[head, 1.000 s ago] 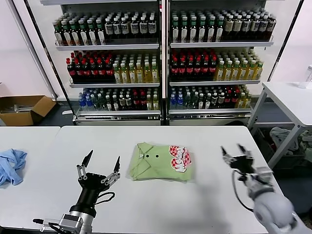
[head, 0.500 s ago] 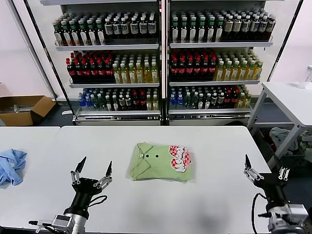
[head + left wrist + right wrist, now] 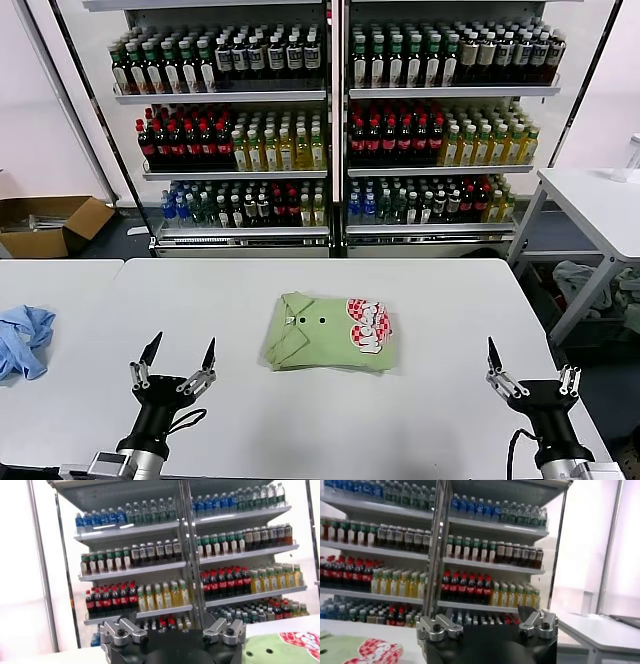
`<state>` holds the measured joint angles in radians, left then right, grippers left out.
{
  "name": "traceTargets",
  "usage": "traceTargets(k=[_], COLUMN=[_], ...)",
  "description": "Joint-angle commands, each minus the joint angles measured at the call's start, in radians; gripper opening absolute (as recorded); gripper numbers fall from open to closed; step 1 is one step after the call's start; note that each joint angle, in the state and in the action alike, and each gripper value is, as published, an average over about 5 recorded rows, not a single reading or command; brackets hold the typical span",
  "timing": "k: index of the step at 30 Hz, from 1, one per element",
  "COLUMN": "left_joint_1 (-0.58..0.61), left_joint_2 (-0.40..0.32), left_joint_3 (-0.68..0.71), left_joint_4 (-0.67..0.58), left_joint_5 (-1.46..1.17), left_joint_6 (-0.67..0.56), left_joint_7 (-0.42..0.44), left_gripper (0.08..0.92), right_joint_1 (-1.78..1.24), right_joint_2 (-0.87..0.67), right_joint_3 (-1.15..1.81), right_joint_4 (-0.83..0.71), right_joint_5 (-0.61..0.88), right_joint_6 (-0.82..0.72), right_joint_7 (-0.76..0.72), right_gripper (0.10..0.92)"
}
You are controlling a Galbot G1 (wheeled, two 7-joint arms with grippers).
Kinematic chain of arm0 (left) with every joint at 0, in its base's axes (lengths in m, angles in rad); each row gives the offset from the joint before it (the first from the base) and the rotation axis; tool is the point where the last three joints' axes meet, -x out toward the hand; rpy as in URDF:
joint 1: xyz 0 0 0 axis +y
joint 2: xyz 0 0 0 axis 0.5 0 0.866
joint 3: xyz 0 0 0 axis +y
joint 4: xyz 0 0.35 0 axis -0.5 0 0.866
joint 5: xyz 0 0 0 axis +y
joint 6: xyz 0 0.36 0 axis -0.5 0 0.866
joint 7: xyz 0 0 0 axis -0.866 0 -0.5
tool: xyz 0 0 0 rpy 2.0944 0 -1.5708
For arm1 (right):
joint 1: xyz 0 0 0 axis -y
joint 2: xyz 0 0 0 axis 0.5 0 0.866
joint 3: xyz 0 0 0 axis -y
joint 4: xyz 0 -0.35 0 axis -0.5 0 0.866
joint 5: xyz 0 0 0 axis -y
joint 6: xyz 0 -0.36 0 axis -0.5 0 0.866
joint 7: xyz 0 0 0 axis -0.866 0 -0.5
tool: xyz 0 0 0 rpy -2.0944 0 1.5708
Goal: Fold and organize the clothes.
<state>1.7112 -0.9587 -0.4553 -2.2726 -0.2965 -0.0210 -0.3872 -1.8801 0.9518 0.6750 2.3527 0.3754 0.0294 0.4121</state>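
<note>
lying folded at the table's [image 3: 420,300] middle, the polo shirt [image 3: 330,333] is looking finished — left gripper [image 3: 178,364] and right gripper [image 3: 530,374] are hovering well apart on either side, fingers spread wide, holding nothing.

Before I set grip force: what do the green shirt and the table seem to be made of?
Polo shirt: soft knit fabric, likely cotton, matte; its folded edges look limp, and the logo is printed. Table: smooth white top, probably laminate, with a faint even sheen.
</note>
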Motion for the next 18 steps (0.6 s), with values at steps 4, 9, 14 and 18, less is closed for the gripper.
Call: traceTargets(k=[4,9,14,18], left_joint_1=[0.126,0.126,0.131,0.130], left_joint_2=[-0.004,-0.001,-0.002,-0.003], left_joint_3=[-0.020,-0.018,-0.028,-0.035], left_joint_4=[-0.021,-0.019,-0.009,0.008], left_joint_5=[0.060,0.047,0.020,0.000], left_joint_6=[-0.096,-0.098,-0.104,-0.109], left_joint_7=[0.020,0.015,0.012,0.013], left_gripper=[0.823,0.823,0.823,0.823], right_joint_1=[-0.067,-0.069,-0.082,-0.085], right_joint_2=[0.043,0.043,0.042,0.035], right_joint_3=[-0.033,-0.027,-0.055,-0.064], right_joint_4=[-0.062,-0.063,-0.062,-0.066], right_joint_5=[-0.046,-0.058,-0.081,-0.084], right_joint_6=[0.152,0.185,0.180,0.185], right_joint_7=[-0.004,-0.004,0.000,0.000], right_gripper=[0.823,0.823,0.823,0.823])
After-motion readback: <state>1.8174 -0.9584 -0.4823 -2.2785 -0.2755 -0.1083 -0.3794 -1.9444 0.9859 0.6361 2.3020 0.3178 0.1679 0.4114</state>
